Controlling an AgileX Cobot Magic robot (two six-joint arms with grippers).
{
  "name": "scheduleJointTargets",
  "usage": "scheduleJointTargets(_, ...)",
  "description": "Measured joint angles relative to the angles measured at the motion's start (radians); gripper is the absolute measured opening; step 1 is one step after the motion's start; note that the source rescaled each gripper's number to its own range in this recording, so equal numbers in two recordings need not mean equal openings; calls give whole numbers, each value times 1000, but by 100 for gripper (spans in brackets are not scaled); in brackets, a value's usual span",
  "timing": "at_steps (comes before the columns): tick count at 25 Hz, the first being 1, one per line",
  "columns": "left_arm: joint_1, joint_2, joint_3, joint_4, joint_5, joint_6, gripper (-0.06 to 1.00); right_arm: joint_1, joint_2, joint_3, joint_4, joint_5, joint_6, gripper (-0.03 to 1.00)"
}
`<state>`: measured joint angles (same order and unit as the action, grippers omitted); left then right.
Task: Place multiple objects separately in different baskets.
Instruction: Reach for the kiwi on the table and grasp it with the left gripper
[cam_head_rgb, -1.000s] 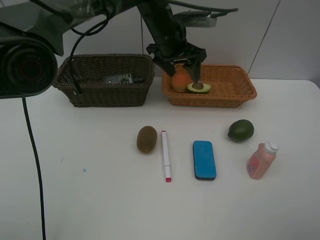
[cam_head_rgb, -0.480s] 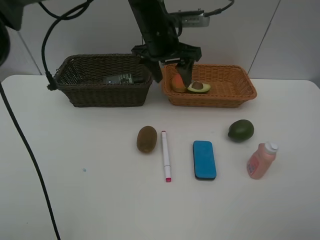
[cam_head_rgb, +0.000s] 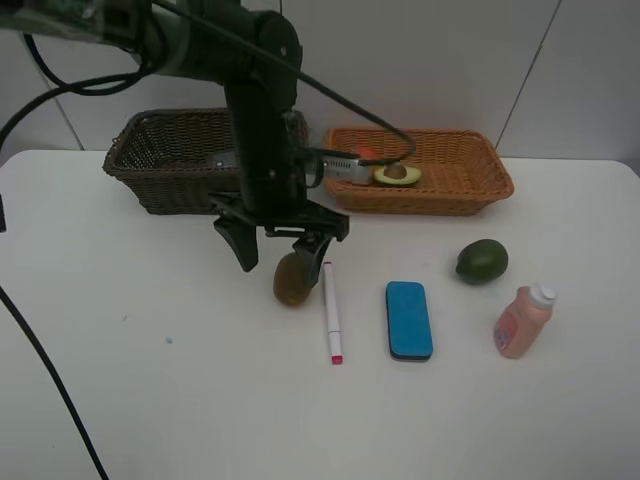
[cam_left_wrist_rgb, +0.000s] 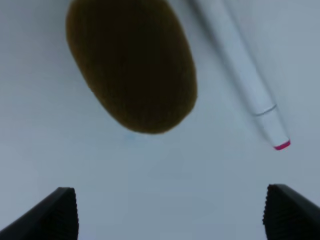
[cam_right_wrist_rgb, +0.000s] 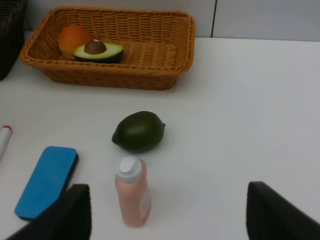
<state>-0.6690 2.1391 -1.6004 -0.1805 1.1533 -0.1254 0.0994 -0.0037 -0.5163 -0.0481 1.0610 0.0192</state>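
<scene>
Left gripper (cam_head_rgb: 275, 262) hangs open over the kiwi (cam_head_rgb: 292, 280). It looks light, firm and fuzzy, not slippery; pinch across its narrow middle, clear of the marker (cam_head_rgb: 331, 310) just beside the kiwi.

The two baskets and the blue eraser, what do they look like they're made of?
Dark brown basket: woven wicker or rattan, matte, judging by the visible weave. Orange-tan basket: the same kind of weave in lighter strands. Blue eraser: smooth blue top, probably plastic or foam, over a darker base layer.
</scene>
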Motion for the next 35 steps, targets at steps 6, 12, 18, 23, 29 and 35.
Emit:
scheduleJointTargets(6, -15, 11, 22, 41, -103, -30, 85, 0, 0, 0, 0, 0, 0, 75)
scheduleJointTargets(12, -15, 58, 24, 117, -145, -76, 85, 0, 0, 0, 0, 0, 0, 75)
scheduleJointTargets(18, -15, 111, 24, 118, -214, -79, 85, 0, 0, 0, 0, 0, 0, 75)
scheduleJointTargets(23, -15, 142, 24, 106, -252, -79, 85, 0, 0, 0, 0, 0, 0, 75)
scheduleJointTargets(29, -15, 143, 24, 105, -257, -79, 46, 0, 0, 0, 0, 0, 0, 75)
scheduleJointTargets(35, -15, 143, 24, 105, -256, -79, 35, 0, 0, 0, 0, 0, 0, 75)
